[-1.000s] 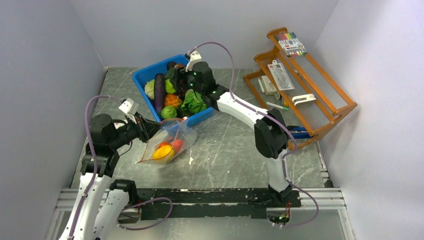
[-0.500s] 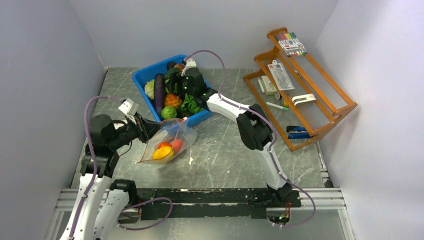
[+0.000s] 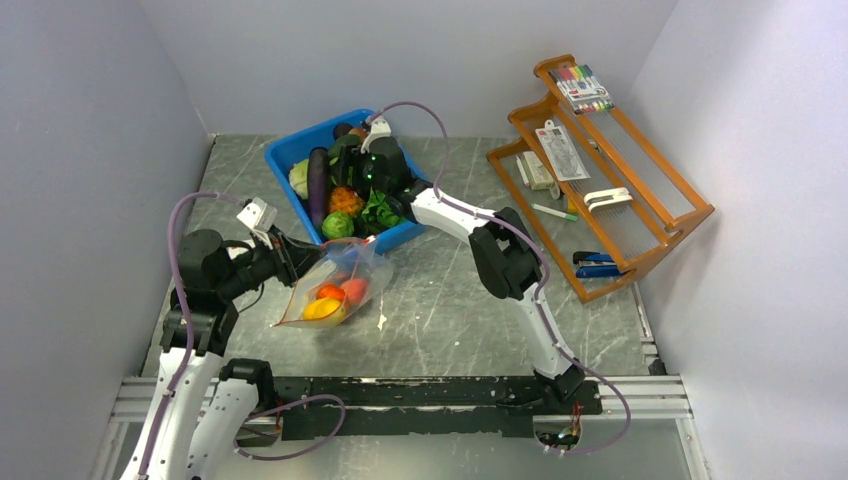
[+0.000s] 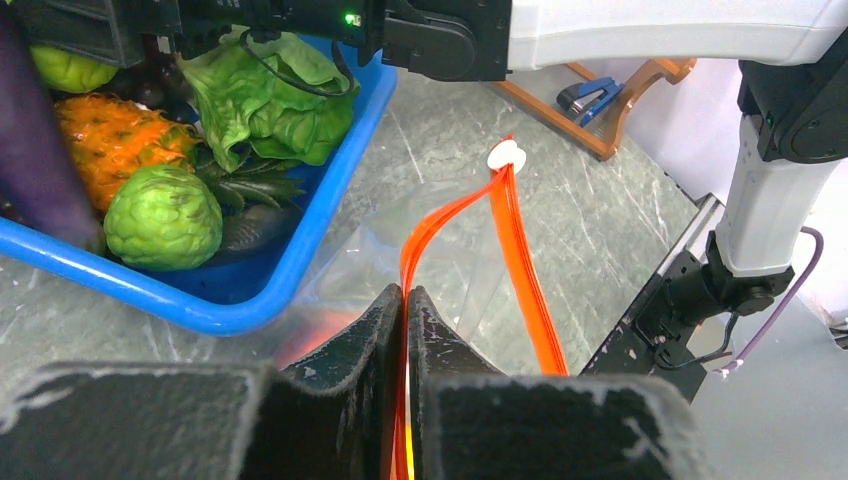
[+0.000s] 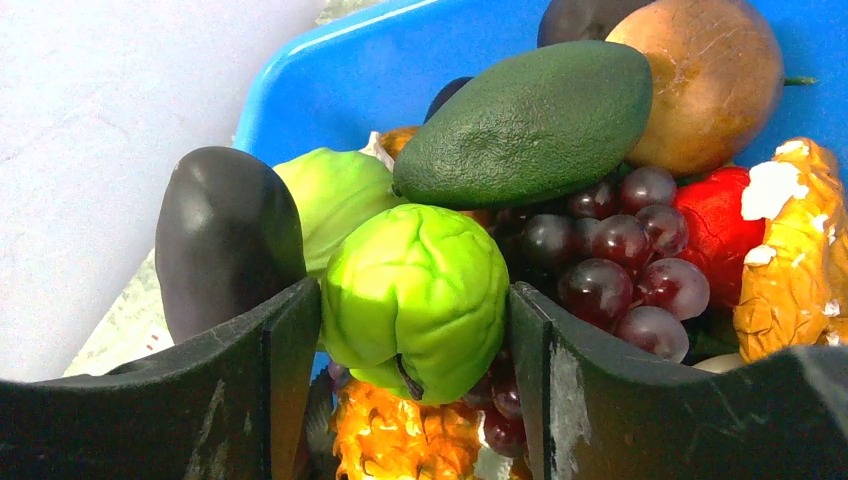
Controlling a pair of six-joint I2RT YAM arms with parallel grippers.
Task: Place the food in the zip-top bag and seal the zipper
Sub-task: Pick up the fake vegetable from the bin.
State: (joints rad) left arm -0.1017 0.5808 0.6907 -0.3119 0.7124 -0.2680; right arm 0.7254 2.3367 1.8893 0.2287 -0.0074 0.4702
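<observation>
Zip-top bag (image 3: 368, 262): clear, floppy, held up by left gripper just in front of blue bin (image 3: 283, 153). Red-orange zipper (image 4: 520, 250) gapes apart, mouth open.

One bag, one bin. Three pieces inside bag: one yellow piece (image 3: 320, 310), two orange-red pieces (image 3: 331, 292).

Left gripper (image 4: 405, 300): jaws pinched tight on one zipper strip.

Right gripper (image 5: 415, 300) in bin, jaws closing in on both sides of green ball (image 5: 410, 260).

Since a second ago: right arm's elbow swung left, its gripper pushed deeper into bin; left arm unchanged.

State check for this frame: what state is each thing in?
Bag: open, some food inside.
Zipper: unsealed, strips apart.
Left gripper: shut on zipper.
Right gripper: closing on green ball, in bin.
Bin: holds more food.
</observation>
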